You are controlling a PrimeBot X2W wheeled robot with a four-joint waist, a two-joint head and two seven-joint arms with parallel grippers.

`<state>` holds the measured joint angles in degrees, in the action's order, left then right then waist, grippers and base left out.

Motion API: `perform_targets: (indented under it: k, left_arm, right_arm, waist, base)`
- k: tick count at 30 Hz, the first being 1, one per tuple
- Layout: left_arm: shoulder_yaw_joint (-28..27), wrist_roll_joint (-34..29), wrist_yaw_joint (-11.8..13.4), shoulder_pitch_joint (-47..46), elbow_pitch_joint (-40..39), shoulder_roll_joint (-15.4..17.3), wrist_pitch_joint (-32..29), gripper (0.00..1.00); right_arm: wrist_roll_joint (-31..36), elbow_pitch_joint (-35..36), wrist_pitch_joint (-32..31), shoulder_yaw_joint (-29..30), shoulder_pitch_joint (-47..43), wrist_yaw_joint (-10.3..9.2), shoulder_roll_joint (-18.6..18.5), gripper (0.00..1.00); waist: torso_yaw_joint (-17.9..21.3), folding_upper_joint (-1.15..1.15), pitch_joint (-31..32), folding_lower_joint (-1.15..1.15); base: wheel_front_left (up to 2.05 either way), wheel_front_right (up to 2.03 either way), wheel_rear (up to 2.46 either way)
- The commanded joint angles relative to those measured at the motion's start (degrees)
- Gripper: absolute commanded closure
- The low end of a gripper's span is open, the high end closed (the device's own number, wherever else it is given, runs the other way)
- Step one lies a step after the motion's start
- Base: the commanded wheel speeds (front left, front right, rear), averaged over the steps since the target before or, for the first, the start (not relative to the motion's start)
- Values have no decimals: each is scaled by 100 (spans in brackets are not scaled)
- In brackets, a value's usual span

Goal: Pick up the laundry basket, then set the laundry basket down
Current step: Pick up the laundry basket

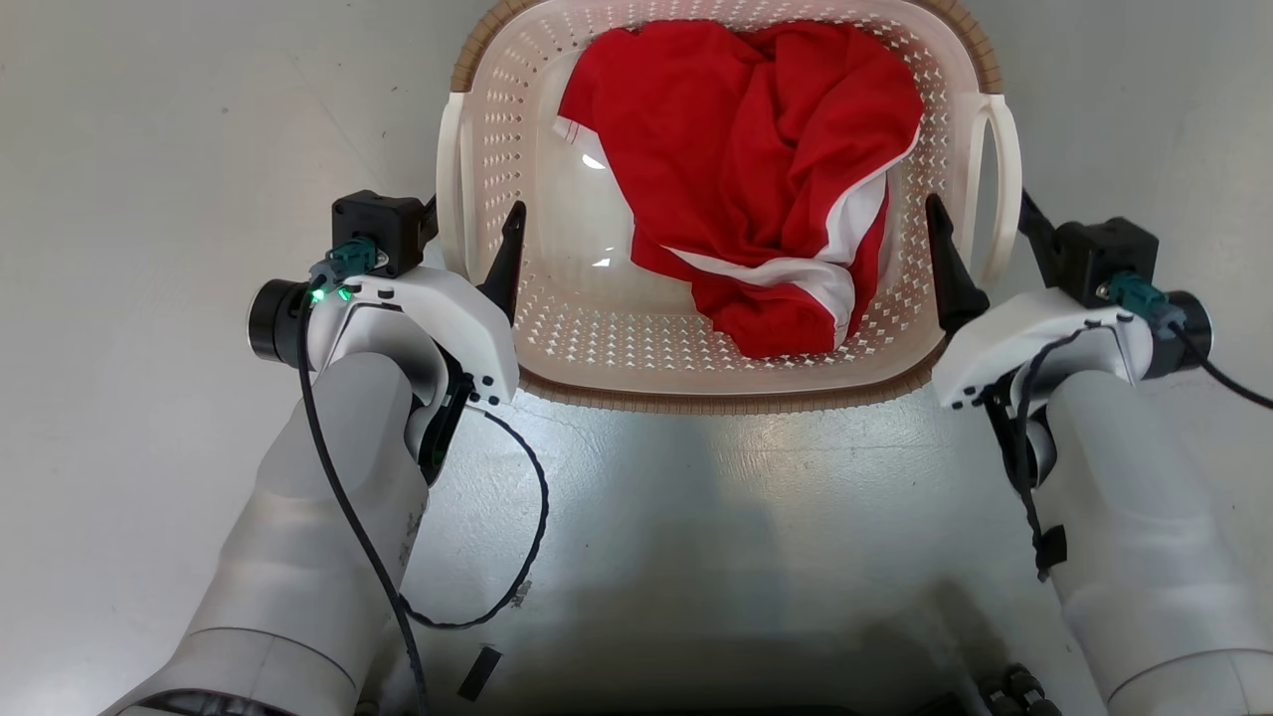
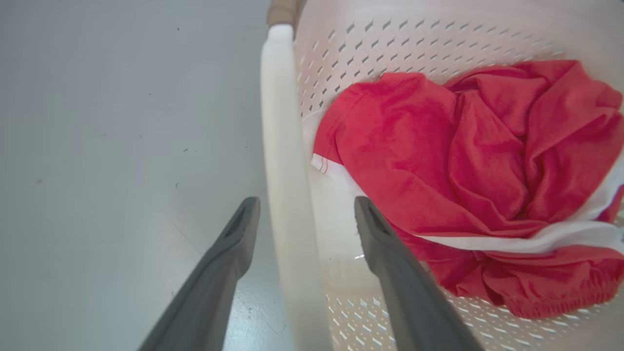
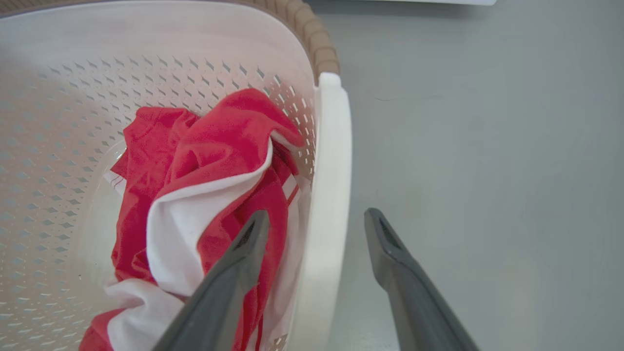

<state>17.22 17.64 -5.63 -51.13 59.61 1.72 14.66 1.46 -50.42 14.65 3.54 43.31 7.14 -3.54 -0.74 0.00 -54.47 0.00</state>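
Cream-white perforated plastic walls mark the laundry basket (image 1: 636, 343), which sits on the grey floor (image 1: 149, 149) straight ahead of the robot in the head view, centred between both arms, its brown woven-look rim (image 1: 716, 403) on the near side. A red garment (image 1: 756, 149) with white trim lies crumpled inside, towards the right. The left gripper (image 1: 473, 214) straddles the left handle (image 1: 450, 179) and the right gripper (image 1: 979, 199) straddles the right handle (image 1: 1004, 169), each with one dark finger inside the basket and one outside. That mirrored placement looks chosen so the load can be lifted level from both sides.

From the left wrist, the left gripper (image 2: 306, 200) is spread wide with the white handle (image 2: 282, 146) running up between its fingers (image 2: 390, 263). A gap shows on each side of the handle, so nothing is clamped. The basket wall (image 2: 390, 44) and the garment (image 2: 438, 146) lie to the inner side.

From the right wrist, the right gripper (image 3: 317, 213) is likewise parted around its handle (image 3: 331, 170), with daylight on the outer side and the inner finger over the garment (image 3: 219, 146); it grips nothing. The basket wall (image 3: 146, 58) curves away beyond. Judging by this, the pick-up has reached alignment only: both pairs need to close on the loops before any lift.
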Motion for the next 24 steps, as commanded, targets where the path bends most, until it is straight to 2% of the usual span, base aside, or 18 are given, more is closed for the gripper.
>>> perform_targets:
  k: [1,16,19,20,21,22,24]
  left_arm:
    - [-72,-22,-8,33,-23,117,34,0]
    - [-62,-105,59,-3,11,136,34,0]
    - [-45,-142,73,-6,29,148,34,11]
    - [-37,-154,75,-9,39,151,34,22]
    - [-1,-187,72,-14,77,156,34,54]
    - [49,-235,71,-25,117,161,34,100]
    - [107,-280,80,-36,218,160,34,100]
  right_arm:
    - [-81,42,35,-126,-104,35,67,0]
    - [-271,-106,35,-283,-91,35,67,0]
    - [-291,-118,35,-292,-86,35,67,0]
    - [-292,-115,35,-291,-85,35,67,3]
    - [-292,-112,35,-289,-85,35,67,51]
    - [-300,-116,35,-292,-89,35,67,100]
    - [-326,-283,35,-398,-106,35,67,100]
  waist:
    - [3,0,-1,0]
    - [81,0,68,0]
    - [106,0,73,0]
    - [113,0,74,0]
    - [120,0,76,0]
    - [122,0,80,0]
    - [117,0,97,0]
  base:
    - [0,0,0]
    - [0,0,0]
    - [0,0,0]
    - [0,0,0]
    - [0,0,0]
    - [0,0,0]
    - [0,0,0]
